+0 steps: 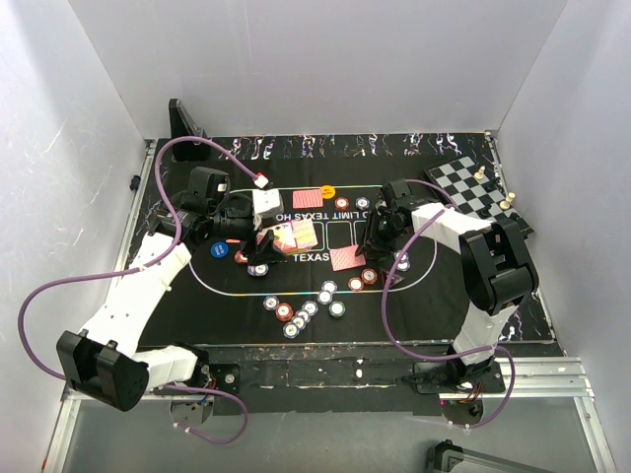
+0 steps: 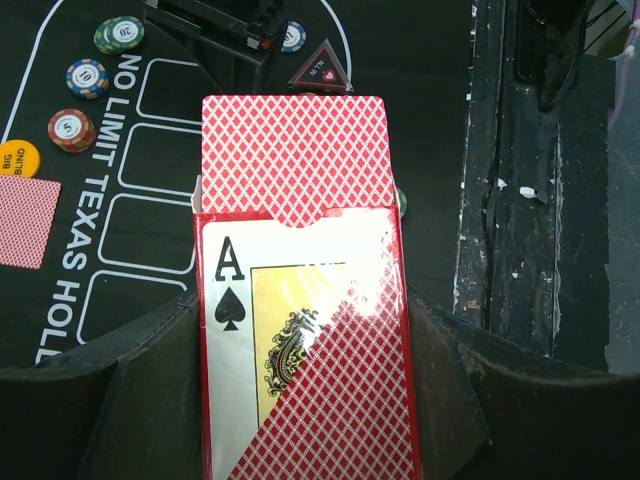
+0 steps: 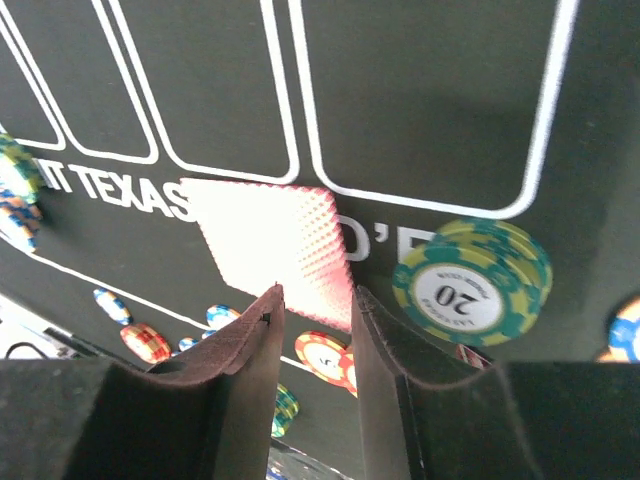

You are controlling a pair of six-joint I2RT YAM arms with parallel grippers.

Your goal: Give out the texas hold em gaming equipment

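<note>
Left end effector: your left end effector [image 2: 300, 305] is closed on the red cardboard card box with a printed ace of spades [image 2: 300, 390], one pad on each long side. It holds the box above the black printed playing mat [image 2: 420, 150].
Deck: the red-patterned-back playing cards [image 2: 295, 160] stand partly out of the open mouth of the box, pointing toward the dark triangular marker [image 2: 322, 70].
Right end effector: your right end effector [image 3: 315, 295] shows only a narrow gap between its pads, with nothing in it, and it hovers low over the mat.
Dealt card: a single red-backed card [image 3: 270, 235] lies flat on the mat just in front of those fingertips, near the green-and-yellow round poker chip marked 20 [image 3: 470, 285].
Handling, cards: I judge each card very light, thin, bendable and slippery. Once it lies flat on the mat, it is hard to lift again.
Where to hold: take the exposed end of the front card that stands out of the box, pinching its two faces, and pull it along the box.
Risk: two cards may slide out together. The box is soft cardboard, so a hard squeeze may jam the deck.
Handling, chips: the chips look stiff and heavier than the cards; you should grip them across the rim.
</note>
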